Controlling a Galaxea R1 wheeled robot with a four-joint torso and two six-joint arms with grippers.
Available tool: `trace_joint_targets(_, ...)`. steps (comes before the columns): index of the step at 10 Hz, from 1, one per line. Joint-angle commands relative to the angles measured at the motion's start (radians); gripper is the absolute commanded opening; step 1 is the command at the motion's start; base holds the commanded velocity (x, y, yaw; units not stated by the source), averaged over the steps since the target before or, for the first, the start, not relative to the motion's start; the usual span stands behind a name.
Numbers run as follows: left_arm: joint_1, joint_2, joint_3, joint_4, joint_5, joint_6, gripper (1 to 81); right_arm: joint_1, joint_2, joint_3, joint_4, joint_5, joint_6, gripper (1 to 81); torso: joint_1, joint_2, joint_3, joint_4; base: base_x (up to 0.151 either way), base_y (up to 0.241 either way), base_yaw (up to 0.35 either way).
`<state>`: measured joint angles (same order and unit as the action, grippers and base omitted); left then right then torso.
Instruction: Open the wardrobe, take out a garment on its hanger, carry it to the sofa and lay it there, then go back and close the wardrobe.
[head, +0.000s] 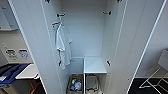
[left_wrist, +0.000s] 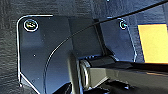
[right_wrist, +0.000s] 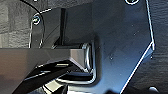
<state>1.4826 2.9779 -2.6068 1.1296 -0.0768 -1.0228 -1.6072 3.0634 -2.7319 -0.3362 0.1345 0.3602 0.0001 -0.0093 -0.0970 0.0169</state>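
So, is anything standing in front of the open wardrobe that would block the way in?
Nothing visible does. The left door and right door are swung wide, and the wardrobe faces the head camera unobstructed. Inside, a white shirt hangs at the left and bins sit at the bottom.

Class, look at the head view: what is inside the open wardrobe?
Inside the wardrobe hang a white T-shirt, with a white shelf lower down and two bins beneath. The bins' lower parts are cut off.

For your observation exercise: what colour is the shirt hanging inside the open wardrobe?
White. The shirt shows best in the head view, hanging at the wardrobe's left side.
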Motion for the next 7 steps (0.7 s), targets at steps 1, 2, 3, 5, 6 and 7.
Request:
trace_joint_targets(1,-0.041,-0.005,0.005,-0.005,0.032,-0.002,81.1,0.025,0.004,0.002,-0.003,-0.049,-0.001,81.1,0.0,0.0,0.0,0.0,0.0,0.0,0.0)
trace_joint_targets(2,-0.041,-0.006,0.005,-0.005,0.032,-0.002,81.1,0.026,0.005,0.0,-0.003,-0.049,-0.001,81.1,0.0,0.0,0.0,0.0,0.0,0.0,0.0)
trace_joint_targets(3,-0.041,-0.008,0.005,-0.007,0.032,-0.002,81.1,0.026,0.004,0.0,-0.004,-0.049,-0.001,81.1,0.0,0.0,0.0,0.0,0.0,0.0,0.0)
trace_joint_targets(5,-0.041,-0.008,0.005,-0.007,0.031,-0.003,81.1,0.026,0.004,0.0,-0.004,-0.05,-0.001,81.1,0.0,0.0,0.0,0.0,0.099,0.0,0.0)
trace_joint_targets(6,-0.041,-0.008,0.005,-0.007,0.029,-0.003,81.1,0.026,0.005,0.0,-0.004,-0.05,-0.003,81.1,0.0,-0.001,0.0,0.0,0.123,0.0,0.0)
trace_joint_targets(7,-0.041,-0.008,0.005,-0.007,0.029,-0.003,81.1,0.026,0.005,0.0,-0.004,-0.052,-0.003,81.1,0.0,-0.002,0.001,0.0,0.126,0.0,0.0)
